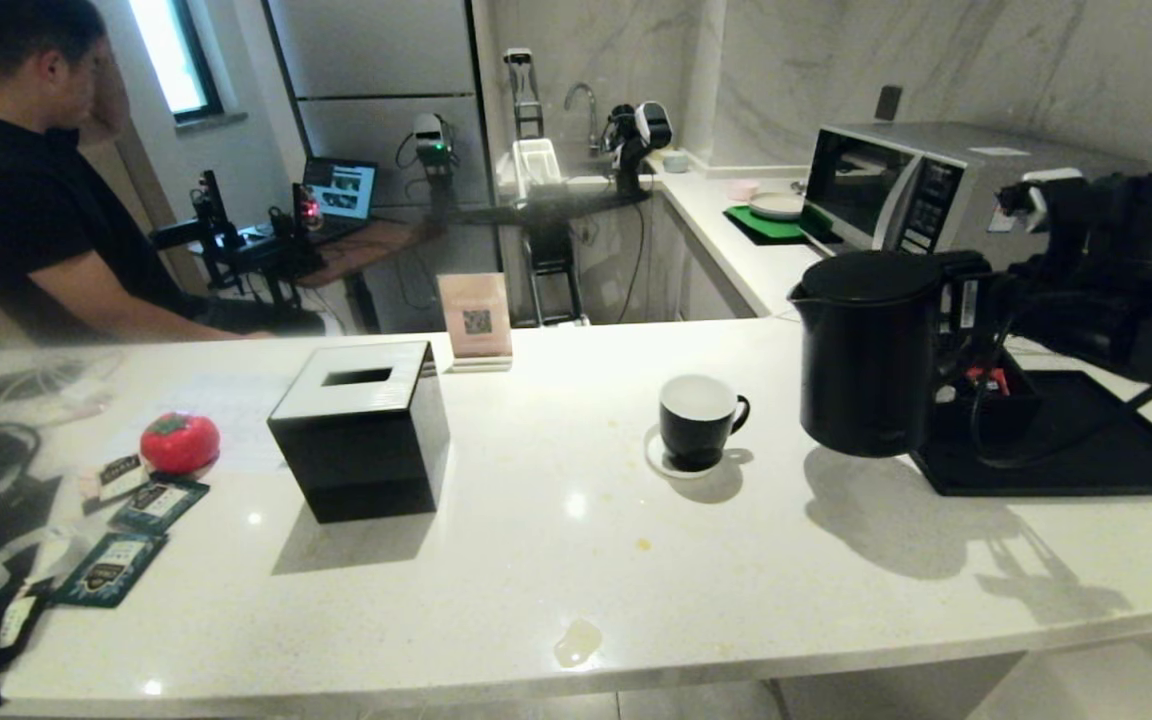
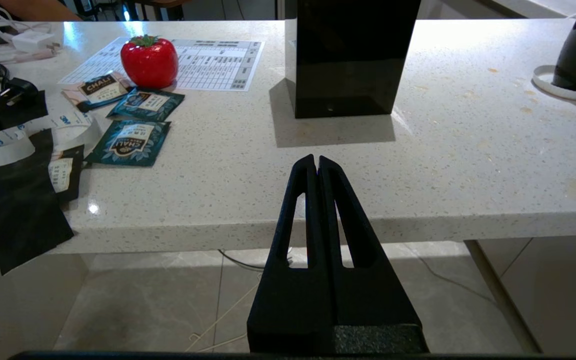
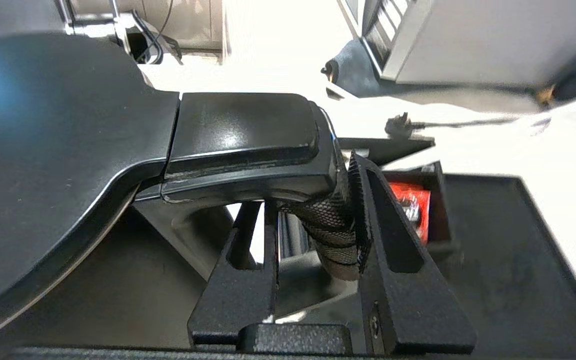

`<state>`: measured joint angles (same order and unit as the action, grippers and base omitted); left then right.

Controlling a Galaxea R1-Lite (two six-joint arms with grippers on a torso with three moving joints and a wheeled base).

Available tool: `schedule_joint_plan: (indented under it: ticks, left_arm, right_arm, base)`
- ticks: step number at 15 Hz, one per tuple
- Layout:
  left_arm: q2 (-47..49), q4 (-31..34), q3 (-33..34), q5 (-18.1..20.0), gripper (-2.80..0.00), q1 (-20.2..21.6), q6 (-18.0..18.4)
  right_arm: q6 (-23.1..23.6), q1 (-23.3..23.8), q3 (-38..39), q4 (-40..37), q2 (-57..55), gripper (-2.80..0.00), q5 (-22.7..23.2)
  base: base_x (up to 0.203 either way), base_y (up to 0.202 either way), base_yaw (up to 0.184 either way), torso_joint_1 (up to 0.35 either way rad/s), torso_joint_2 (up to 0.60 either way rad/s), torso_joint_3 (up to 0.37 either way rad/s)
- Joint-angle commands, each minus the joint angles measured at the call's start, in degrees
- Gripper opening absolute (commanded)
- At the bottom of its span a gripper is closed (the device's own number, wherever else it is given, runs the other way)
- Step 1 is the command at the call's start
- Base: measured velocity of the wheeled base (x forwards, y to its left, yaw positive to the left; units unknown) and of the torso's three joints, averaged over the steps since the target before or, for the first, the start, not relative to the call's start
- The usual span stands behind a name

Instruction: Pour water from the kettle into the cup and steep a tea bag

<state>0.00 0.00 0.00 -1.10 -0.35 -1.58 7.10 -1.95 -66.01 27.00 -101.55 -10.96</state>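
The tall black kettle (image 1: 866, 350) is held up in the air over the right of the white counter, just left of a black tray (image 1: 1116, 460). My right gripper (image 3: 313, 200) is shut on the kettle's mesh-wrapped loop handle (image 3: 330, 225), one finger on each side, below the flat lid (image 3: 43, 150). The small black cup (image 1: 698, 420) with a white inside sits on a white coaster (image 1: 658, 458), left of the kettle and apart from it. Teal tea bag packets (image 1: 114, 568) lie at the counter's left end. My left gripper (image 2: 316, 159) is shut and empty, parked above the counter's front edge.
A black cube tissue box (image 1: 361, 430) stands mid-counter with a card stand (image 1: 476, 320) behind it. A red tomato-shaped object (image 1: 179, 440) and cables lie at the left. A microwave (image 1: 896, 185) is behind the kettle. A person (image 1: 26, 180) sits at the back left.
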Motion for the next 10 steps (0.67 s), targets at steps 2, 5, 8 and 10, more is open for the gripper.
schedule_joint_plan:
  ticks: [2,5,8,10]
  left_arm:
    - [0.1,0.0,0.0,0.0,-2.8,0.0,-0.1]
    - [0.1,0.0,0.0,0.0,-2.8,0.0,0.0]
    - [0.1,0.0,0.0,0.0,-2.8,0.0,0.0]
    - [0.1,0.0,0.0,0.0,-2.8,0.0,0.0]
  right_arm:
    - [2.4,-0.5,-2.3,-0.2,-1.7,-2.8,-0.1]
    - [4.1,-0.5,-3.5,-1.0,-2.4,-2.8,-0.1]
    - [5.0,-1.2,-3.5,-1.0,-2.9,-2.8,-0.1]
    - [6.6,-1.7,-3.5,-0.7,-3.2,-2.8,-0.1]
  base:
    - [0.0,0.0,0.0,0.0,0.0,0.0]
    - [0.0,0.0,0.0,0.0,0.0,0.0]
    - [0.0,0.0,0.0,0.0,0.0,0.0]
    - [0.0,0.0,0.0,0.0,0.0,0.0]
